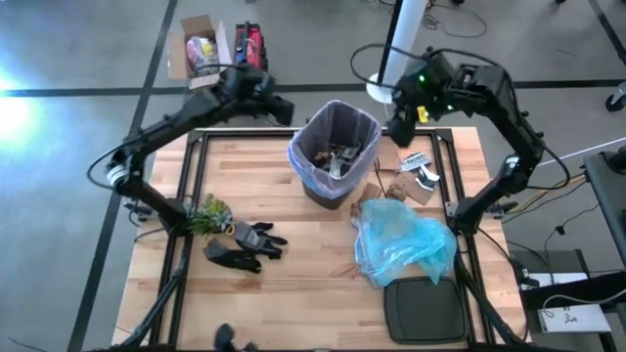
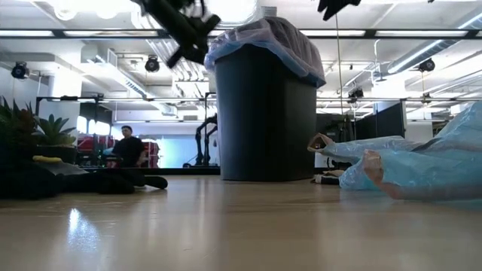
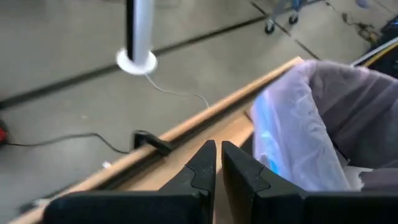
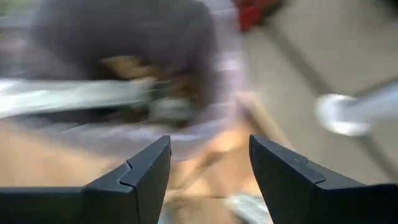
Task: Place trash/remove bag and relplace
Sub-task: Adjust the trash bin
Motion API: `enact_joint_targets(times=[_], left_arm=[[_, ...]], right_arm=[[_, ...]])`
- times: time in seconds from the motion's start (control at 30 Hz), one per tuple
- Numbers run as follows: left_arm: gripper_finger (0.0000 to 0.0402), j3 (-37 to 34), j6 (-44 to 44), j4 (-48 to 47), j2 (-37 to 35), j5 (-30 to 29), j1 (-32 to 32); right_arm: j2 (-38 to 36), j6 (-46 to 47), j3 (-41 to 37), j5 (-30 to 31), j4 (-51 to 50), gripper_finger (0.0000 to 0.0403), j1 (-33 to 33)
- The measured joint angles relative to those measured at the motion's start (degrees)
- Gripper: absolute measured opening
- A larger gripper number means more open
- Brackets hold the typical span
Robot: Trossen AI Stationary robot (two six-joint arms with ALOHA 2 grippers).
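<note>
I see the dark bin [image 1: 333,186] at the back middle of the worktop [image 1: 293,293], lined with the pale pink-lavender bag [image 1: 303,166] folded over its rim; brown and white trash [image 1: 342,154] lies inside. My left gripper [image 1: 284,108] hangs just beside the bag's rim on its left, jaws clenched on nothing. My right gripper [image 1: 401,127] hovers just right of the rim, jaws released and empty. The high and low views show scraps [image 1: 406,181] beside the bin and the light blue bag [image 1: 406,244].
</note>
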Motion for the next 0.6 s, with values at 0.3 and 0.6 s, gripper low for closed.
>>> enact_joint_targets(times=[0.3,0.6], left_arm=[[0.0011,-4.3,4.3,-11.5,-14.3,4.2,-2.7],[0.0011,-28.5,-5.5,6.4,-25.0,11.8,-9.7]], right_arm=[[-5.6,1.5,-20.1,-15.4,3.4,0.0202,3.6],[-4.4,8.4,-35.1,-23.3,27.5,0.0195,8.0]])
